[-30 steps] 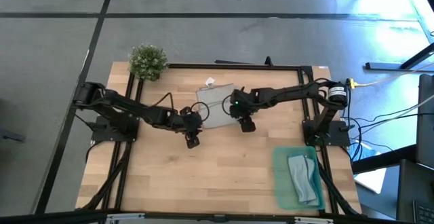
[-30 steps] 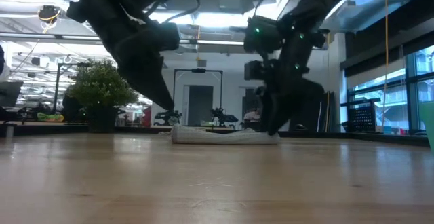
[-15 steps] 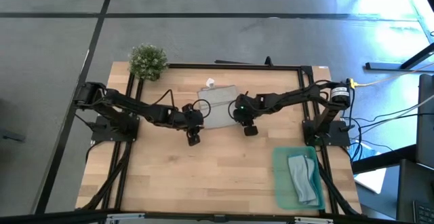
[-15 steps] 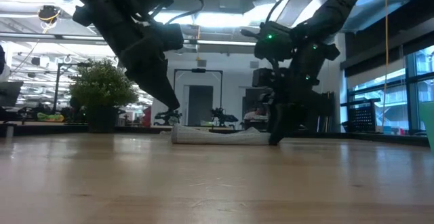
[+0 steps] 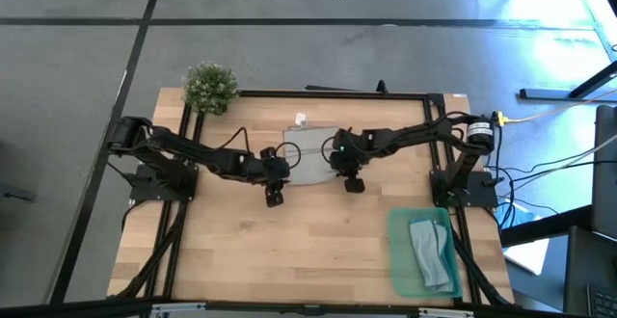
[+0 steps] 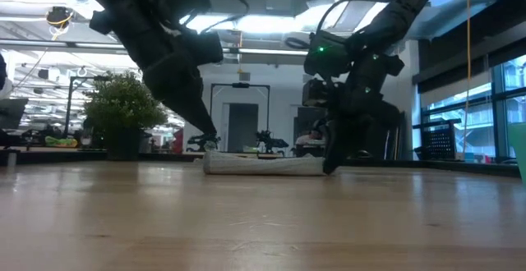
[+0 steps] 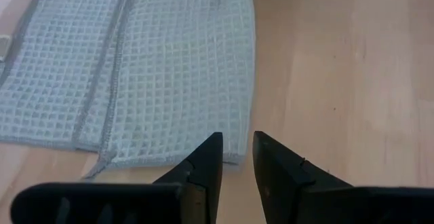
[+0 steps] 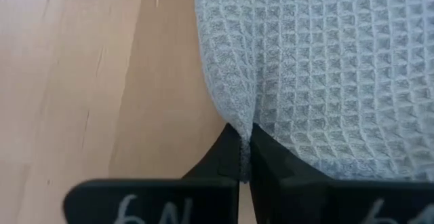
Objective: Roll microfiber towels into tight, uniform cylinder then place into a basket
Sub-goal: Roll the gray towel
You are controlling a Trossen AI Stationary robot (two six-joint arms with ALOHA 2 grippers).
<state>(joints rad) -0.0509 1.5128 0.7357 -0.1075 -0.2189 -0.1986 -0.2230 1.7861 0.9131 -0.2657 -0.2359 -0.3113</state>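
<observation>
A light grey microfiber towel [image 5: 310,149] lies flat, folded in layers, at the table's far middle. It also shows in the low view [image 6: 263,164]. My right gripper [image 5: 354,185] is at the towel's near right corner, shut on its edge. My left gripper [image 5: 274,199] is at the near left corner. Its fingertips [image 7: 237,146] stand a narrow gap apart over the towel's near hem [image 7: 230,158]. A pale blue towel [image 5: 431,251] lies rolled in the green basket [image 5: 397,260] at the near right. My right gripper pinches a small pucker of the grey towel's near edge [image 8: 244,119] between its two fingers. The fingers slant down from the right side. One layer or several, I cannot tell. The rest of the towel lies on the table. My left gripper: I cannot tell whether its tips touch the hem.
A small green bushy plant [image 5: 209,87] stands at the far left corner. Bare wood lies between the towel and the table's near edge, left of the basket.
My right gripper has gone a little toward the near right and down, to the towel's near edge. The towel has shifted slightly and its near side stands a little higher in the low view. My left gripper has stayed at the near left corner.
</observation>
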